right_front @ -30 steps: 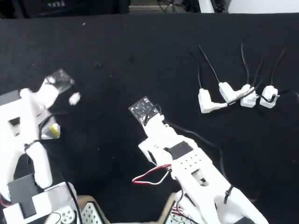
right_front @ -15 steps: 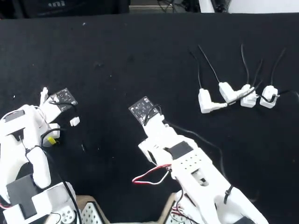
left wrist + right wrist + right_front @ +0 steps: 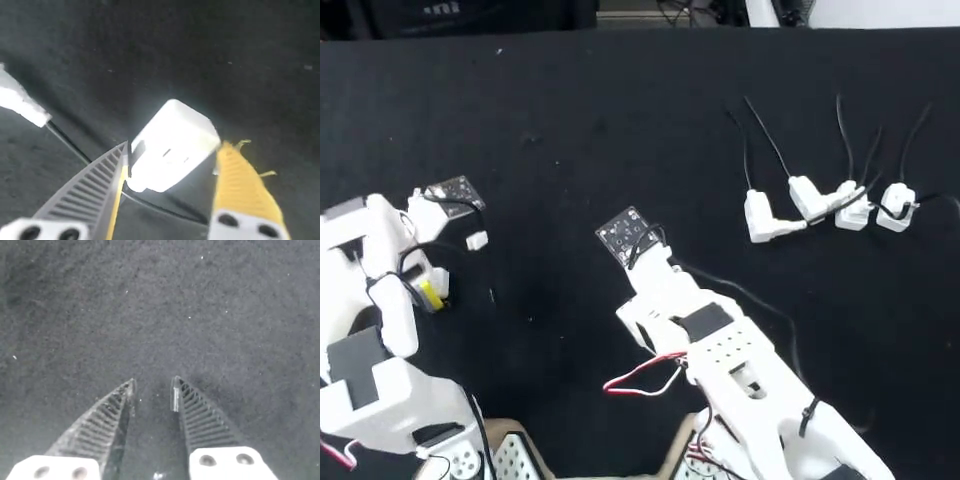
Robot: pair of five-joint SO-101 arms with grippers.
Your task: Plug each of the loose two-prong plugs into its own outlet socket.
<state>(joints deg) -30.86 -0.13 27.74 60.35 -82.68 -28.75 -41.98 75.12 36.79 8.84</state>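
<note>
White socket between the left gripper's open fingers, well apart from the row of four white corded pieces.

The socket sits between the left gripper's grey ribbed finger and its yellow finger, both of which are not yet gripping it above the black table. This is at the far side of the table from the row. Just beside the socket a thin black cable runs to a second small white piece. The right gripper lies between the socket and the row, nearer the row. Its two ribbed fingers are slightly parted with nothing between them, over bare black cloth. The four corded pieces lie close together, and their black cables run away toward the table's back edge.
</note>
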